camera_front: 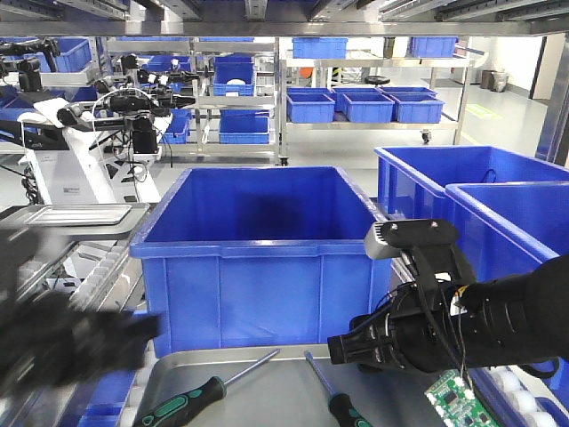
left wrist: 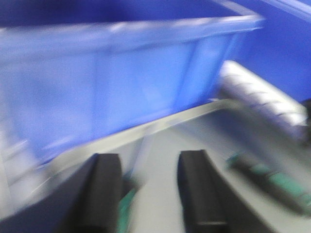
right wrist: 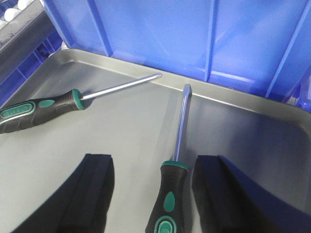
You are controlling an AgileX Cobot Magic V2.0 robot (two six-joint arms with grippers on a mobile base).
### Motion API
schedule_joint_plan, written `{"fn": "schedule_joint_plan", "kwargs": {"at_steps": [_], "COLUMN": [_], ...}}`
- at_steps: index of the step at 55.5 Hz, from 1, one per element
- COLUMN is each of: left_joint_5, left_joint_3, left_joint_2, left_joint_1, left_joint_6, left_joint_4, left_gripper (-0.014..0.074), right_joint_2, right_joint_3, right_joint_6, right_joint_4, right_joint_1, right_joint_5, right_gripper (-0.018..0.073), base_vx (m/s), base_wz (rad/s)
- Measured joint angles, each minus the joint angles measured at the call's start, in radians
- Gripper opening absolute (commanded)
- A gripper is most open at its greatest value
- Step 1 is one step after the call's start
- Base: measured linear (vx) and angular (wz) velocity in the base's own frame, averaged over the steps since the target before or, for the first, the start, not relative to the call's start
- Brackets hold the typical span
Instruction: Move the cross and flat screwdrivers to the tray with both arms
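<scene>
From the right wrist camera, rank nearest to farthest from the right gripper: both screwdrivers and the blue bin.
1. Screwdriver with its handle between the right gripper's open fingers.
2. Other screwdriver, lying off to the image's left on the tray.
3. Blue bin, beyond the tray's far rim.

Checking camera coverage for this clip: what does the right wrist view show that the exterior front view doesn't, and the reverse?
Only the right wrist view clearly shows both screwdriver tips, one pointed, one flat, and the open right gripper straddling the flat one's handle.

Only the front view shows the blue bin's open top, the shelving behind, and the blurred left arm.

Both show the two screwdrivers lying in the grey tray before the bin.
</scene>
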Motion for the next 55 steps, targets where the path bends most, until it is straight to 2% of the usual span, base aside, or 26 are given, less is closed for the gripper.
{"fn": "schedule_joint_plan", "kwargs": {"at_steps": [4, 10, 13, 16, 30, 41, 47, 55], "left_joint_5": [-0.06, -0.124, -0.143, -0.154, -0.154, -0.134, -0.093, -0.096], "left_joint_3": [0.114, 0.279, 0.362, 0.421, 0.719, 0.852, 0.858, 0.859], "left_joint_2": [-0.104, -0.291, -0.37, -0.455, -0.796, -1.022, -1.126, -1.148], "left_joint_1": [0.0, 0.0, 0.0, 0.006, 0.122, 0.218, 0.266, 0.306], "left_joint_6": [-0.093, -0.228, -0.274, -0.302, -0.396, -0.525, -0.535, -0.537], "left_joint_4": [0.082, 0.25, 0.318, 0.354, 0.526, 0.627, 0.658, 0.667], "left_gripper": [0.0192, 0.0093, 0.0038, -0.0001, -0.0007, -0.0007, -0.0007, -0.0007], "right_joint_2": [0.0, 0.0, 0.0, 0.0, 0.0, 0.0, 0.0, 0.0], "right_joint_3": [0.0, 0.0, 0.0, 0.0, 0.0, 0.0, 0.0, 0.0], "right_joint_6": [0.0, 0.0, 0.0, 0.0, 0.0, 0.0, 0.0, 0.0], "right_joint_4": [0.0, 0.0, 0.0, 0.0, 0.0, 0.0, 0.0, 0.001], "right_joint_1": [0.0, 0.0, 0.0, 0.0, 0.0, 0.0, 0.0, 0.0], "right_joint_5": [0.0, 0.0, 0.0, 0.0, 0.0, 0.01, 0.018, 0.023], "right_gripper": [0.0453, 0.0453, 0.0453, 0.0453, 0.0453, 0.0453, 0.0453, 0.0453], "base_vx": [0.0, 0.0, 0.0, 0.0, 0.0, 0.0, 0.0, 0.0], "base_wz": [0.0, 0.0, 0.0, 0.0, 0.01, 0.0, 0.0, 0.0]}}
